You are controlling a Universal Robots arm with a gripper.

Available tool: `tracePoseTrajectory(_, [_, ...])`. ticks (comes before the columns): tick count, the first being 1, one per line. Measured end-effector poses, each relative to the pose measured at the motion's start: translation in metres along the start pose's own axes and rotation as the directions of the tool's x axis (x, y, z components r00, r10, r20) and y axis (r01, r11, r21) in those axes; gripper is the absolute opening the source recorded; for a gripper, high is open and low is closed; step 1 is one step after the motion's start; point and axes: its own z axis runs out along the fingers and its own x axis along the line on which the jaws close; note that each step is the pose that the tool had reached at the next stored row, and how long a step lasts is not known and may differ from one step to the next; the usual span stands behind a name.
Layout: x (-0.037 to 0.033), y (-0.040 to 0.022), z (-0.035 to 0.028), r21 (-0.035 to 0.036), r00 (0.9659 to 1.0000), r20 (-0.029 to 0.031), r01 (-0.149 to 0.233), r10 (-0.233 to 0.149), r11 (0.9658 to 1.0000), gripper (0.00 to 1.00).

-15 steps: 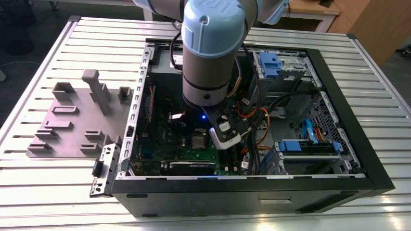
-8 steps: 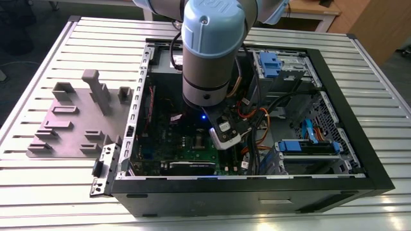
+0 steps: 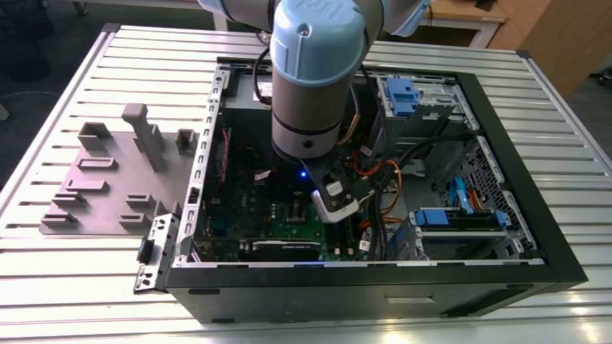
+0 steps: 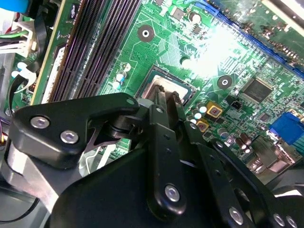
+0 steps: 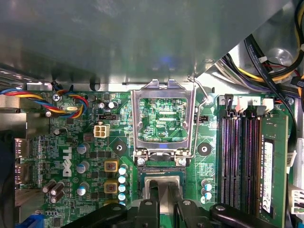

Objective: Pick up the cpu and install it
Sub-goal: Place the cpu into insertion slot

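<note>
- One robot arm (image 3: 311, 79) reaches down into one open computer case (image 3: 383, 292), which lies on its side on the slatted metal worktop (image 3: 86, 294).
- One gripper (image 5: 163, 186) is low over the green motherboard (image 5: 71, 142), directly above the processor socket.
- One cpu (image 5: 164, 179) lies flat in that socket. Its silver-grey top shows in both wrist views, around and under the gripper's tip, with the dark socket rim all around it.
- The gripper is at the cpu or just above it. It is closed, but I cannot tell whether it touches the chip.
- One silver hinged frame (image 5: 163, 91) is folded back from the socket, just beside it. The board is visible through its window, and two screws hold its hinge side.
- One thin wire lever (image 5: 201, 97) stands beside the frame.
- One memory module (image 5: 270, 161) sits upright in its slot, next to the empty dark slots.
- In the exterior view, two blue drive brackets (image 3: 402, 94) are inside the case, well apart from each other.
- One grey fixture plate (image 3: 100, 197) with several raised holders lies on the worktop, on the exterior view's left of the case.
</note>
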Motion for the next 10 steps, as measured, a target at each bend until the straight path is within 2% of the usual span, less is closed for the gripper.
tracePoseTrajectory(2, [0.0000, 0.0001, -0.0009, -0.0007, 1.0000, 0.0003, 0.000, 0.000, 1.0000, 0.23])
tracePoseTrajectory(3, [0.0000, 0.0001, -0.0016, -0.0008, 1.0000, 0.0003, 0.000, 0.000, 1.0000, 0.28])
tracePoseTrajectory(5, [0.0000, 0.0001, -0.0028, -0.0003, 1.0000, 0.0001, 0.000, 0.000, 1.0000, 0.28])
tracePoseTrajectory(6, [0.0000, 0.0000, -0.0030, -0.0002, 1.0000, 0.0000, 0.000, 0.000, 1.0000, 0.35])
tracePoseTrajectory(10, [0.0000, 0.0000, -0.0038, -0.0001, 1.0000, 0.0000, 0.000, 0.000, 1.0000, 0.36])
